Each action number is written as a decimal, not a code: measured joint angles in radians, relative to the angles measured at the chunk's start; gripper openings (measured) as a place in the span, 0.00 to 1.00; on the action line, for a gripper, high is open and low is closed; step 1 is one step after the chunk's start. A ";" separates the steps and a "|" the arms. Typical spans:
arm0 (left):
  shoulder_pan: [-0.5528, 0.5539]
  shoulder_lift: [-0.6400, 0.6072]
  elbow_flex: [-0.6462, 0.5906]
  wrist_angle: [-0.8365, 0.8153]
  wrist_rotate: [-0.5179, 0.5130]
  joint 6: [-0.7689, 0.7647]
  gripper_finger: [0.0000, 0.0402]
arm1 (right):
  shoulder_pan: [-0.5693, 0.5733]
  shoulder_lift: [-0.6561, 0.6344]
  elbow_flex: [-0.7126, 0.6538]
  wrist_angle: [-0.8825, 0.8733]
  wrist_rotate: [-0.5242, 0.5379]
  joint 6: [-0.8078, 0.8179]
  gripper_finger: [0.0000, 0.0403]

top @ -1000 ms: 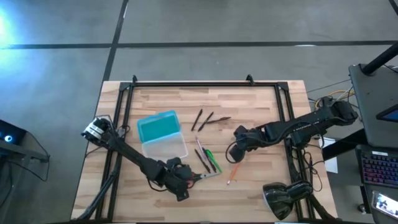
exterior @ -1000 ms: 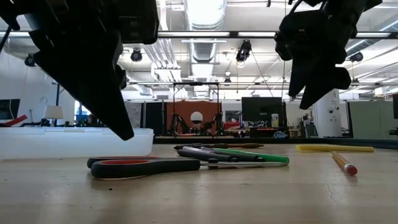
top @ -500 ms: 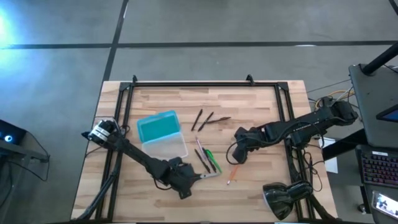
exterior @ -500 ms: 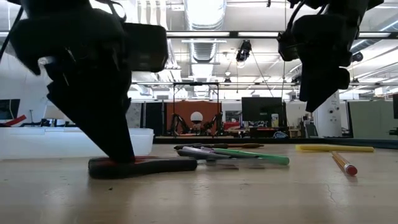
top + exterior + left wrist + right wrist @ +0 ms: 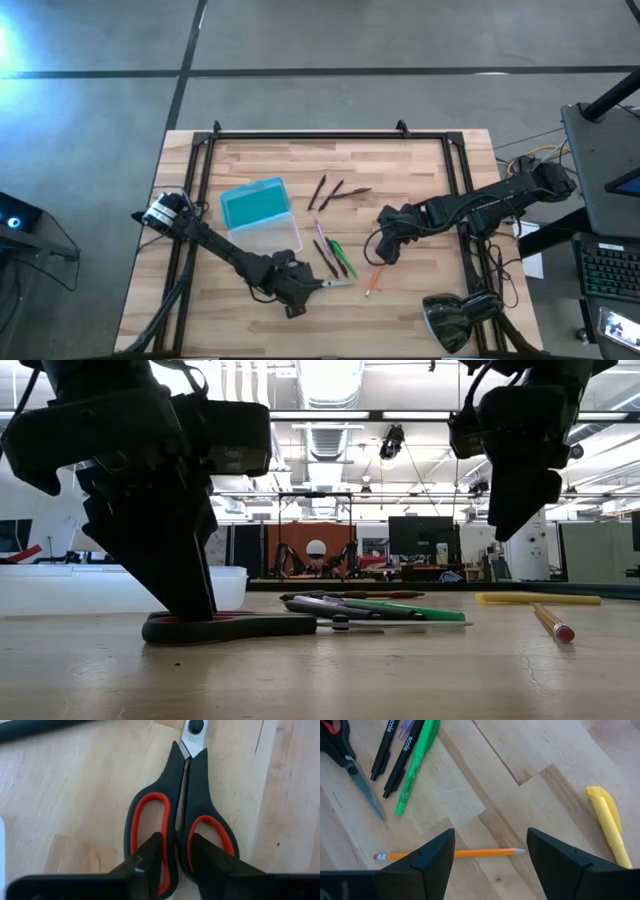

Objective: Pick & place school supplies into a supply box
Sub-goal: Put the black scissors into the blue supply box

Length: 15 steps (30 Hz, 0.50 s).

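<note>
The red-handled scissors (image 5: 327, 284) lie flat near the table's near edge, blades pointing right. My left gripper (image 5: 293, 291) stands on their handles (image 5: 230, 627), shut on them. My right gripper (image 5: 490, 851) hovers open above the orange pencil (image 5: 455, 853), which lies flat between its fingers without being touched. The green marker (image 5: 415, 767) and dark pens (image 5: 395, 750) lie side by side between scissors and pencil. The short yellow stick (image 5: 610, 822) lies right of them. The supply box (image 5: 260, 216) stands open, turquoise lid toward the far side. My left gripper comes down on the scissors from above, one finger (image 5: 150, 852) in each red-lined handle loop. The two inner bars of the handles (image 5: 179, 827) lie pinched between the fingers. The scissors rest flat on the table.
Three more dark pens (image 5: 336, 193) lie fanned out toward the far side, to the right of the box. A black frame (image 5: 320, 134) borders the table's far and side edges. A lamp head (image 5: 455, 318) sits at the near right corner. Bare wood shows near the left edge.
My left gripper has come down from just above the table onto the scissors' handles, shifting slightly right, and now stands on them. The scissors lie where they lay. My right gripper has drifted a little toward the pencil.
</note>
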 joint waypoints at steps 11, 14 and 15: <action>0.001 -0.040 0.136 -0.178 0.034 -0.002 0.14 | 0.000 0.000 -0.002 0.002 0.003 -0.025 0.58; -0.001 -0.099 0.203 -0.242 0.006 -0.001 0.14 | 0.000 0.000 -0.002 0.004 0.003 -0.048 0.57; -0.001 -0.119 0.224 -0.273 -0.012 -0.005 0.14 | -0.001 0.000 -0.002 0.006 0.003 -0.055 0.57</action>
